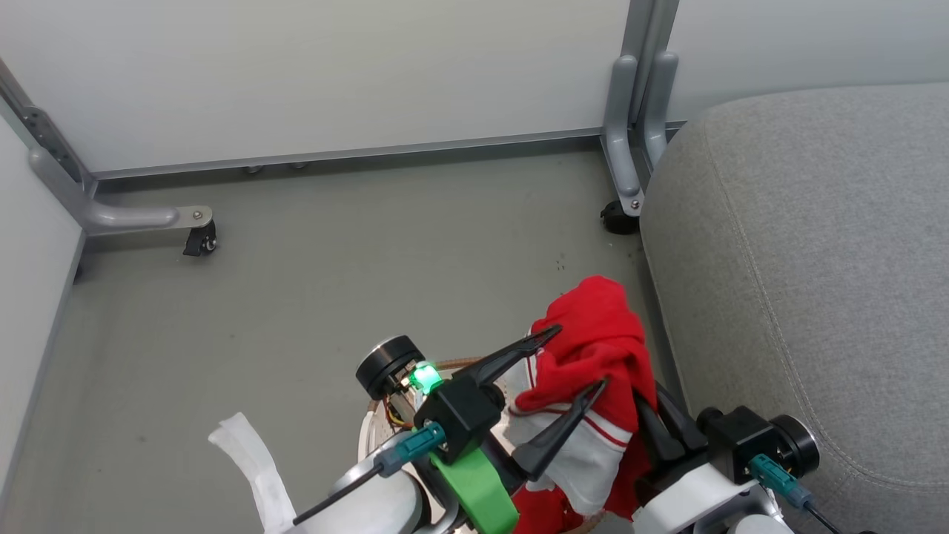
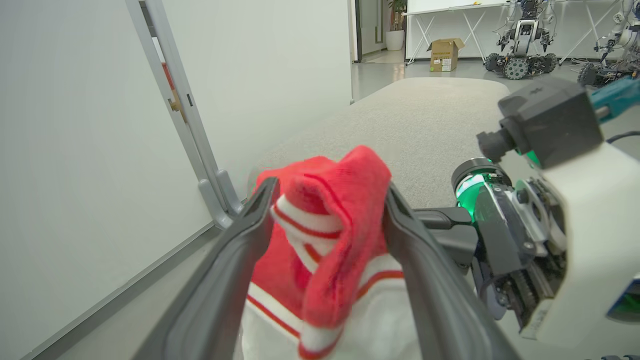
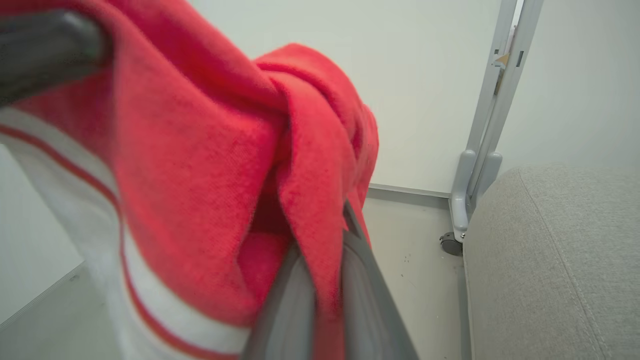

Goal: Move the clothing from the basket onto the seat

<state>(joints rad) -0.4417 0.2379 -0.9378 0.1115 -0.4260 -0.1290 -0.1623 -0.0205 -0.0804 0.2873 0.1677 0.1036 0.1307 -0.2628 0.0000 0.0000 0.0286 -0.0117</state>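
We count one grey seat (image 1: 815,259) along the right of the head view, with the grey floor (image 1: 334,297) beside it. One bundle of red-and-white clothing (image 1: 600,334) is held up just beside the seat's left edge, above a sliver of one basket's brown rim (image 1: 456,363). Only the right pincer grips it. The left pincer (image 1: 571,363) has its fingers wide apart, no longer clamped on the cloth. The right pincer (image 1: 656,419) has its fingers almost together, pinching red cloth between them.
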